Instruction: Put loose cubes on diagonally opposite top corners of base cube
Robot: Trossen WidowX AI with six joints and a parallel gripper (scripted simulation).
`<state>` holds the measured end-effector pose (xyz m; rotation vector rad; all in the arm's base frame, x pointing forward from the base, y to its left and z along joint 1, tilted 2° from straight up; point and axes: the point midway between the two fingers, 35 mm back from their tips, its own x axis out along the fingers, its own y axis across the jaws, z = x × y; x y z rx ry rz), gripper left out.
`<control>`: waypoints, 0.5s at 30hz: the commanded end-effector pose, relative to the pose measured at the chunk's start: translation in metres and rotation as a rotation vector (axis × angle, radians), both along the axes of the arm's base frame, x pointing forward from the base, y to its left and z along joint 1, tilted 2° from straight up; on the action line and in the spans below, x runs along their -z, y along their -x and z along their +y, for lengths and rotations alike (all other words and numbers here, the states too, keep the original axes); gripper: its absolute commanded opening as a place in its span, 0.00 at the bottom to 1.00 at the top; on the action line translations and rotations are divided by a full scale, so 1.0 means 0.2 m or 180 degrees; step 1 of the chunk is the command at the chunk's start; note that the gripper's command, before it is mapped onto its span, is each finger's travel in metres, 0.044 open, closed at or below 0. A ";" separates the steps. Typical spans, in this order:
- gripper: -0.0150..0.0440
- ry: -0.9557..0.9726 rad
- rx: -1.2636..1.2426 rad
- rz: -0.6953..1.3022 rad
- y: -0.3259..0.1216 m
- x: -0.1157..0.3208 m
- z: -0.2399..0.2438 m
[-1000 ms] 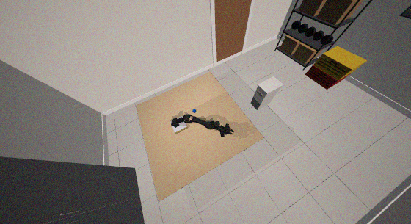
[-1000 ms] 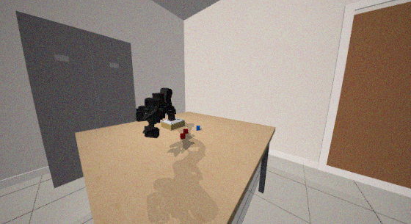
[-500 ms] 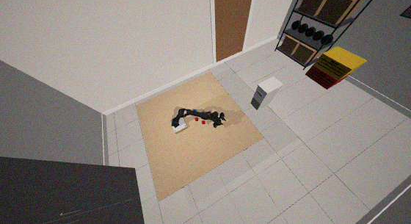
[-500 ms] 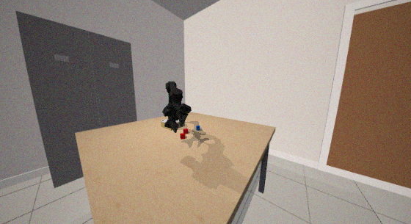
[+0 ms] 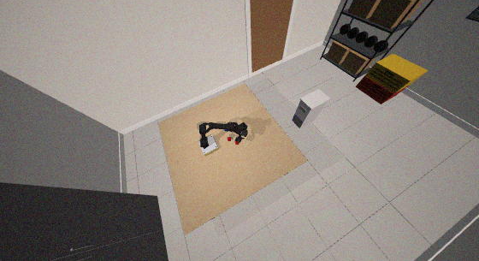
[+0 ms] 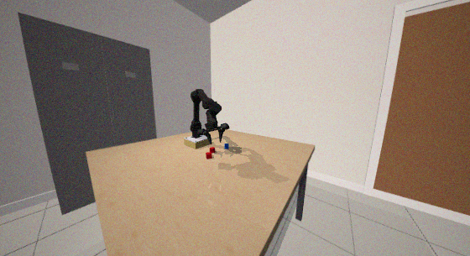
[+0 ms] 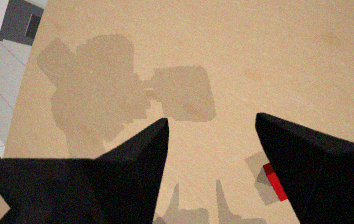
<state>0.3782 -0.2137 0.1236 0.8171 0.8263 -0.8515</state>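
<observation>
Two small red cubes lie apart on the table: one red cube [image 5: 237, 142] [image 6: 209, 155] and another red cube [image 5: 229, 139] [image 6: 212, 149]. A blue cube [image 6: 227, 146] sits to their right in the exterior view; in the top view the arm mostly hides it. Nothing is stacked. Which cube is the fixed base cannot be told. My gripper [image 6: 216, 142] [image 7: 211, 122] is open and empty, pointing down above the table near the cubes. In the wrist view, one red cube [image 7: 278, 186] shows partly behind the right finger; the other cubes are hidden there.
The arm stands on a pale box [image 5: 210, 148] [image 6: 195, 143] at the back of the wooden table [image 5: 192, 196] [image 6: 168, 201]. The arm's shadow falls beside the cubes. A grey-white cabinet [image 5: 315, 98] and a shelf rack stand beyond the table.
</observation>
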 end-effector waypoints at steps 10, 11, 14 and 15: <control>0.70 -0.0357 -0.1547 0.1399 0.54 0.07 0.58; 0.70 -0.0385 -0.1649 0.1485 0.58 0.07 0.61; 0.70 -0.0408 -0.1730 0.1553 0.61 0.07 0.64; 0.70 -0.0408 -0.1730 0.1553 0.61 0.07 0.64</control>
